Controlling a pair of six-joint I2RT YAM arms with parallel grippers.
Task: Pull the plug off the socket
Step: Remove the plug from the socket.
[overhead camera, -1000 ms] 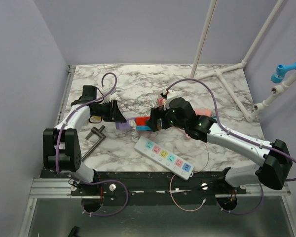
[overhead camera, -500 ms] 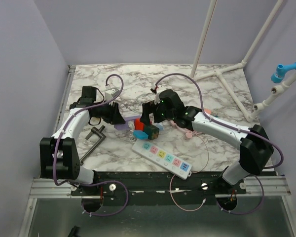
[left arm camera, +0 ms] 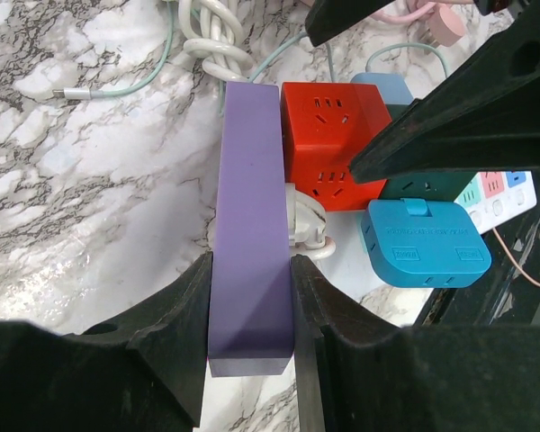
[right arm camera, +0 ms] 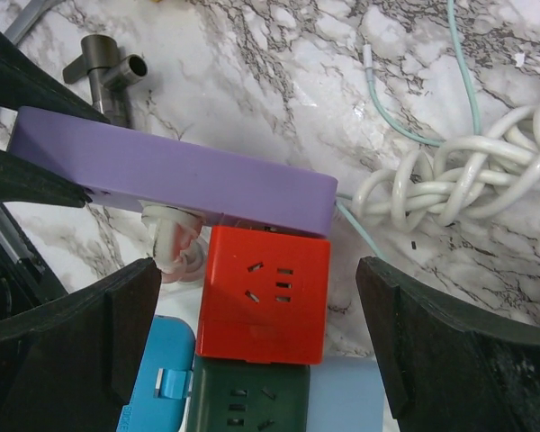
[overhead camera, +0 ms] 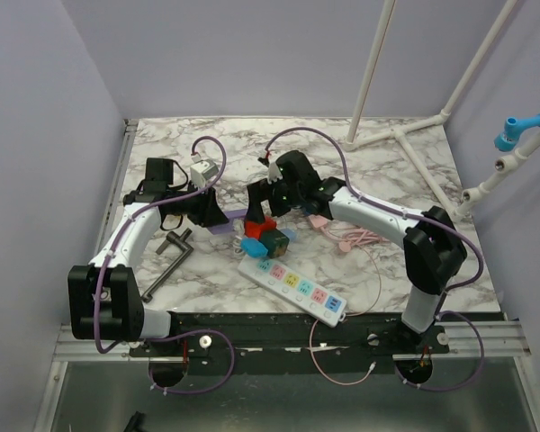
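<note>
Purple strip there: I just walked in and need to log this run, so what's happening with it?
The left gripper has its fingers shut on one end of the strip. The right gripper is open, its fingers on either side of the red cube that sits against the strip, not touching it. A white plug sits in the strip beside the cube. Nothing is pulled off yet.
</note>
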